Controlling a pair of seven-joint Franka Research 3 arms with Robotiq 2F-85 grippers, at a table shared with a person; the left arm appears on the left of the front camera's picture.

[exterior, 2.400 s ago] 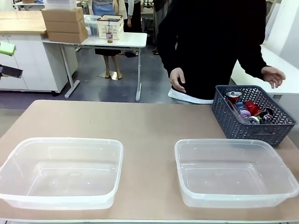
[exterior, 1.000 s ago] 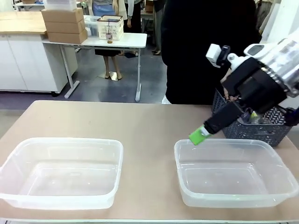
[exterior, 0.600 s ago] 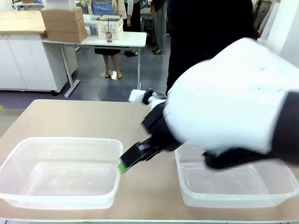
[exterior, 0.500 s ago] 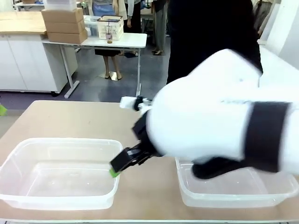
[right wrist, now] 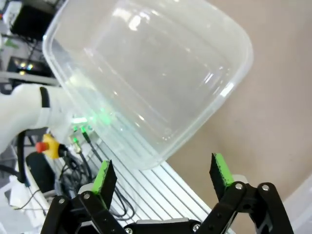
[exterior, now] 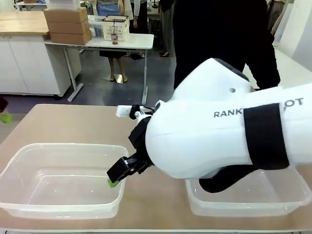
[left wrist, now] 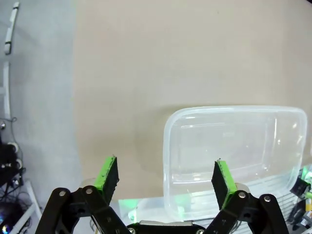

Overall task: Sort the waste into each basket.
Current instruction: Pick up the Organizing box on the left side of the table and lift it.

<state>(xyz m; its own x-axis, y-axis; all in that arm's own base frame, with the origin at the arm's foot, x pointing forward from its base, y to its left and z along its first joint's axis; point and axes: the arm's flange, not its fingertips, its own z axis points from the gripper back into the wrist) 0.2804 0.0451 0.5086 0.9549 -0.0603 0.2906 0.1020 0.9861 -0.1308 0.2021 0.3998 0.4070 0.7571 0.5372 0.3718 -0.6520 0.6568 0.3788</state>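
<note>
Front view: right arm [exterior: 209,131] reaches across the middle to the left tub's [exterior: 58,146] right rim. Right tub [exterior: 229,207] sits near right, partly behind the arm. Right gripper [right wrist: 163,178] is spread wide, holding nothing, over the left tub's right rim. Left gripper [left wrist: 164,175] is also spread wide with nothing held, left tub just ahead on the table [left wrist: 170,58].

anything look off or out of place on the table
Nothing looks spilled or damaged. The one odd thing: the right arm reaches across the middle, its gripper open and empty by the left tub's right edge. Its bulk hides part of the right tub.
</note>
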